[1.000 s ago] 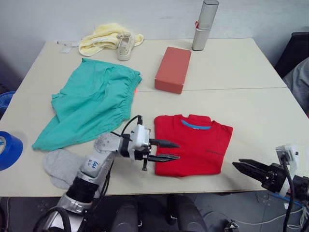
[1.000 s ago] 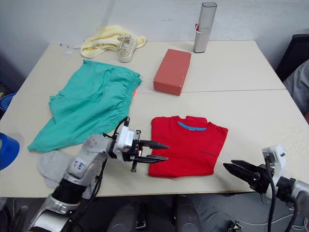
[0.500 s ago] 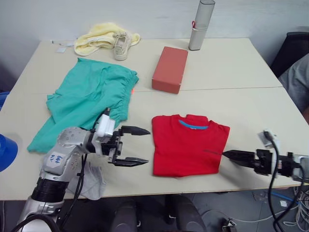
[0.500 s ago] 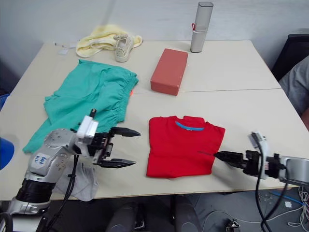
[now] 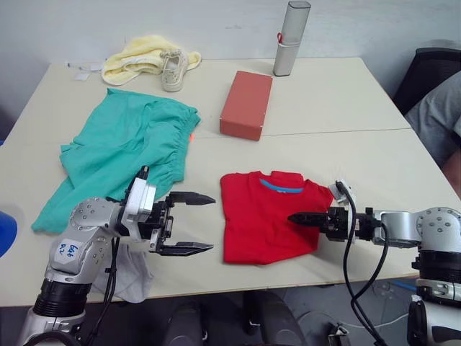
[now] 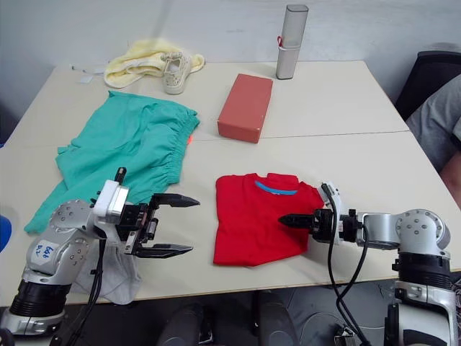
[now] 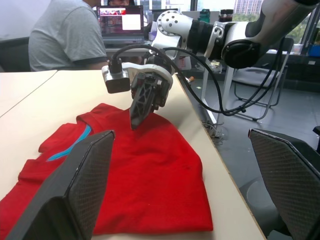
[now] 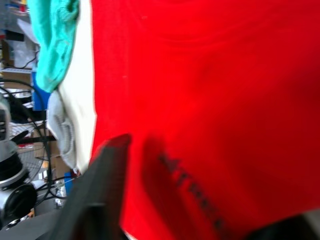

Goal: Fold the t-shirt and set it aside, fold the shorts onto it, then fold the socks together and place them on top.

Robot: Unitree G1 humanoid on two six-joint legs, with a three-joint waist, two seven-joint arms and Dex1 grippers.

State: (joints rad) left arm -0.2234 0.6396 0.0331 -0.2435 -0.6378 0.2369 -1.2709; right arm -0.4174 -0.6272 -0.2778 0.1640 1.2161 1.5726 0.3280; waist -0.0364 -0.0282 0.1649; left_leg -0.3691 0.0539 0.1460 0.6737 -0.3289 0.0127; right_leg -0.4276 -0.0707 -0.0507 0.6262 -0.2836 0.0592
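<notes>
The red t-shirt [image 5: 263,223] lies folded flat near the table's front edge, blue neck band facing the far side. My right gripper [image 5: 292,218] is half open, and its tip rests on the right half of the t-shirt [image 7: 150,185]. My left gripper [image 5: 210,223] is open just off the t-shirt's left edge, holding nothing. The teal shorts [image 5: 122,151] are spread out at the left of the table. A grey sock [image 5: 133,268] lies near the front left edge, partly under my left arm.
A brick-red box [image 5: 246,105] lies behind the t-shirt. At the back are a silver cylindrical case [image 5: 287,37], a yellow towel [image 5: 133,59] and a beige sneaker [image 5: 171,69]. A seated person [image 5: 439,122] is at the right edge.
My right gripper has moved left from the table's front right onto the t-shirt. My left gripper has opened wide and drawn back off the t-shirt's left edge.
</notes>
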